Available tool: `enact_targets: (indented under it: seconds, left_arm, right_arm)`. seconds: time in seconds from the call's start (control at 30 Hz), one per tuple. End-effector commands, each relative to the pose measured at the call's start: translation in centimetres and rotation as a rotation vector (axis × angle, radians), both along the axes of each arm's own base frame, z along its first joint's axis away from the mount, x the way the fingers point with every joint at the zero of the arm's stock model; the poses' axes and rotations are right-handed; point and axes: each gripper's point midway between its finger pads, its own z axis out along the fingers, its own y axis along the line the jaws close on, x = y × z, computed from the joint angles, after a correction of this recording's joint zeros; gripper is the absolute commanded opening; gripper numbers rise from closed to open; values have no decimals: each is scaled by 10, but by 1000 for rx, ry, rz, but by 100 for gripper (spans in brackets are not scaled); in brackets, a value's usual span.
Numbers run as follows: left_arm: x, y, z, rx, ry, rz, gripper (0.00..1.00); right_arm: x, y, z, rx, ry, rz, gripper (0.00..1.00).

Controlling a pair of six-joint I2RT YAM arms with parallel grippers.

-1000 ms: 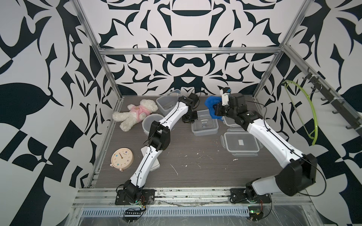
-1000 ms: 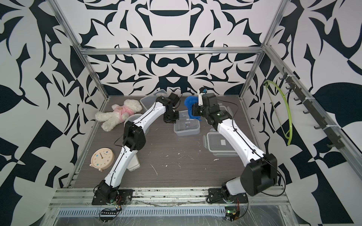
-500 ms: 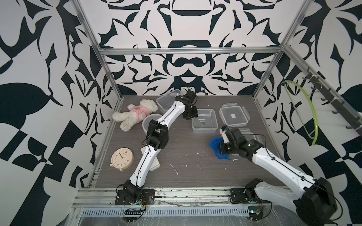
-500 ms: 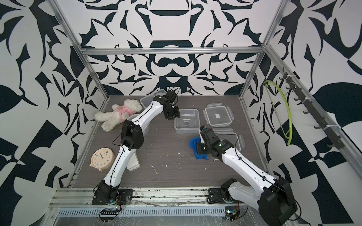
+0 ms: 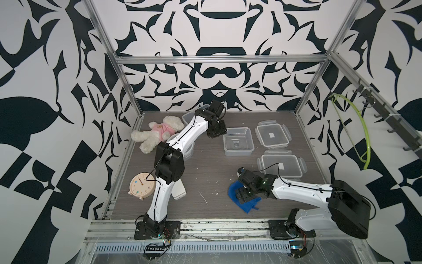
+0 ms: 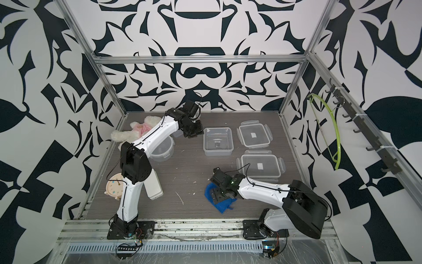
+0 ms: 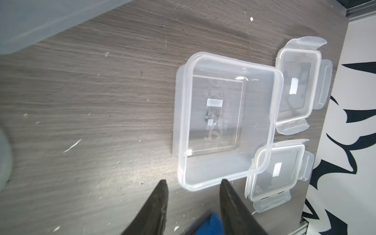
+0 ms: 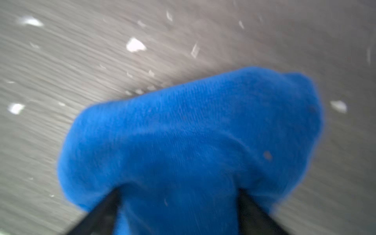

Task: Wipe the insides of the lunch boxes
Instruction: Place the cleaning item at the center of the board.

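An open rectangular lunch box [image 5: 238,141] [image 7: 223,122] sits at mid back. My left gripper [image 5: 217,132] [image 7: 193,184] hovers just off its back-left corner, open, with nothing between its fingers. A loose clip lid [image 5: 271,136] lies to the right of that box. In front of the lid lies another loose rectangular clip lid [image 5: 282,165]. The round lunch box [image 6: 162,150] is partly under my left arm, and another open clear box [image 5: 188,117] stands at the back. My right gripper [image 5: 242,194] [image 8: 179,191] stands open, low over a blue cloth [image 5: 247,204] [image 8: 193,132] on the table.
A teddy bear [image 5: 159,132] lies at the back left. A clock [image 5: 141,186] and a flat white case [image 5: 179,190] sit near my left arm's base. White crumbs [image 5: 202,197] dot the wood table [image 5: 205,164]. A green hanger [image 5: 356,137] hangs on the right wall.
My right arm carried the blue cloth from the back boxes to the front right of the table and opened. My left gripper opened off the open box's rim.
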Motion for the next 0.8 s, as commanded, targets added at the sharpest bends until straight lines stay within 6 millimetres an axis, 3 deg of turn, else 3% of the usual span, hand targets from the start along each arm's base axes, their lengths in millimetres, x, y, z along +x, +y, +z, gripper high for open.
enact_targets:
  seconds: [0.0,0.23,0.5,0.77]
  left_arm:
    - [-8,8,-7,34,6,2,45]
    - [-18,4,-12,56,16,-28,45]
    - [-29,14,-22,93,37,-31,45]
    - [-36,18,-19,100,44,-53,45]
  right_arm:
    - [5,4,15,73,-56,-27,100]
    - [-2,-24,45,34,-110,-43,99]
    - [6,2,93,93,-137,59,89]
    - [-10,-1,38,-10,27,75,90]
